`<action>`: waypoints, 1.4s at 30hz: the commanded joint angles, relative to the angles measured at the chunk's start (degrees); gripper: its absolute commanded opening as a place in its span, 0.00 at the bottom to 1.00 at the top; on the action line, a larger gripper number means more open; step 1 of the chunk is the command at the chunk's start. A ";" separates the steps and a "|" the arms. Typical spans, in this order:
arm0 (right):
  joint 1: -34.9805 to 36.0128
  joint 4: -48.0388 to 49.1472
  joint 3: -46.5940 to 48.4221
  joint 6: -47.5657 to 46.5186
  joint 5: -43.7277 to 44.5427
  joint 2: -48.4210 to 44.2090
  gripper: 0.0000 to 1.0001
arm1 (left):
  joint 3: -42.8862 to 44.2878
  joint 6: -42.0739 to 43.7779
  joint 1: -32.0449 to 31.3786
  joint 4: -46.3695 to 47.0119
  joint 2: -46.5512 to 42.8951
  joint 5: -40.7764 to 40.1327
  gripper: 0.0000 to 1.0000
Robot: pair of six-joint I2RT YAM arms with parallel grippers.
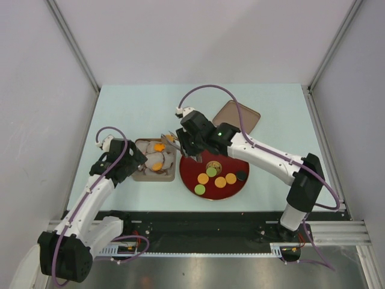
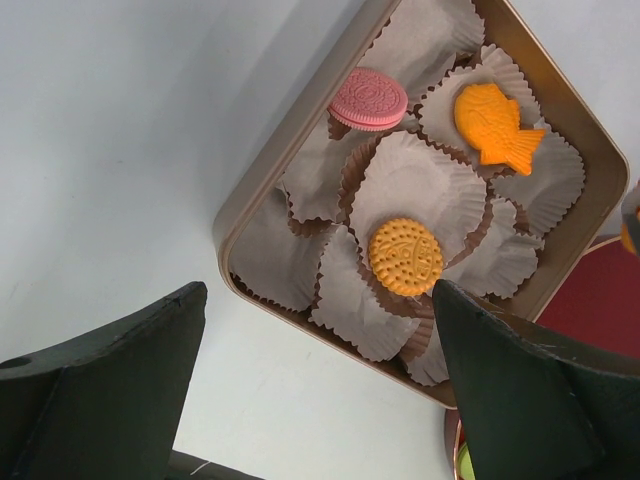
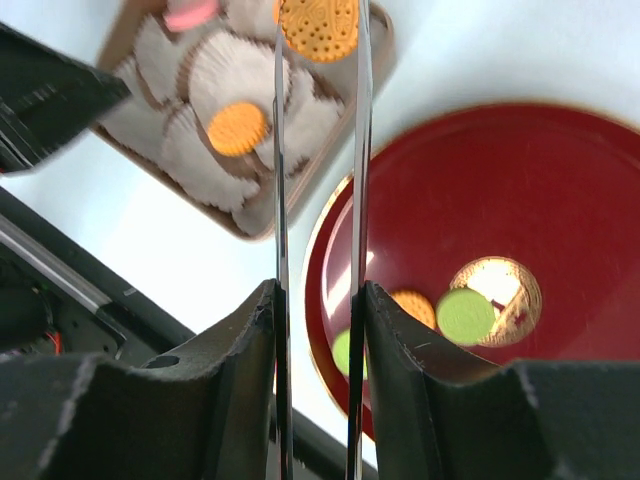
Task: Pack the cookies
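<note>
Rest of cookies [image 1: 221,182] sit on red plate [image 3: 560,200]. L gripper [image 2: 318,400] wide open beside tin [image 2: 232,240]. R gripper [image 3: 318,45] pinches orange cookie [image 3: 320,22] over tin's edge. I'd go fwd over an empty paper cup [image 2: 415,185], lower, then release gently.

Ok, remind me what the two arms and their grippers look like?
The left arm and right arm both have white links with black joints and a purple cable looping along each. The right arm shows a green light. The left gripper has broad black wedge fingers; the right gripper carries long thin metal blades.
</note>
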 commanded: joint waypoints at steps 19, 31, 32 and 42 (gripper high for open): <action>-1.30 0.75 6.89 -2.01 -0.92 5.05 0.25 | 0.50 1.20 0.35 0.31 -0.70 0.07 1.00; -1.21 0.31 6.71 -1.40 0.31 4.09 0.57 | 0.24 1.20 0.27 0.75 -0.35 0.16 1.00; -1.30 0.22 6.71 -1.40 0.57 4.09 0.57 | 0.24 1.20 0.26 0.75 -0.26 0.07 1.00; -1.30 -0.48 6.01 -0.87 2.94 -1.87 0.58 | 0.50 1.12 0.35 0.31 -0.61 -0.28 1.00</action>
